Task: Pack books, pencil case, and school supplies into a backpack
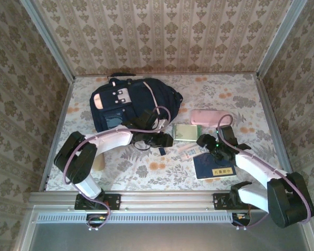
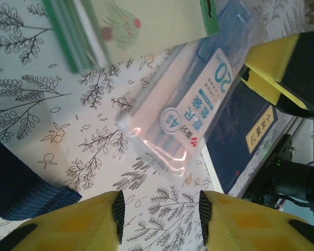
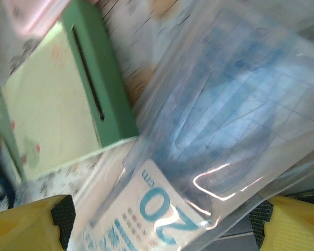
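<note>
From above, the large navy backpack [image 1: 130, 104] sits at the back, left of centre, on the flowered tabletop [image 1: 240, 99]. The flat white-and-blue pack printed "20" [image 1: 187, 151], tiny here, lies between the left pincer [image 1: 164, 140] and the right pincer [image 1: 206, 142].

At the left wrist, that pincer [image 2: 159, 209] stands spread and empty, the pack [image 2: 183, 110] just ahead.

At the right wrist, the pincer [image 3: 164, 219] straddles the pack [image 3: 219, 130], spread wide; whether it touches, I can't tell. The glossy sleeve looks light, floppy and slippery, so it is better pinched across its long edges. Glare blurs the print.
</note>
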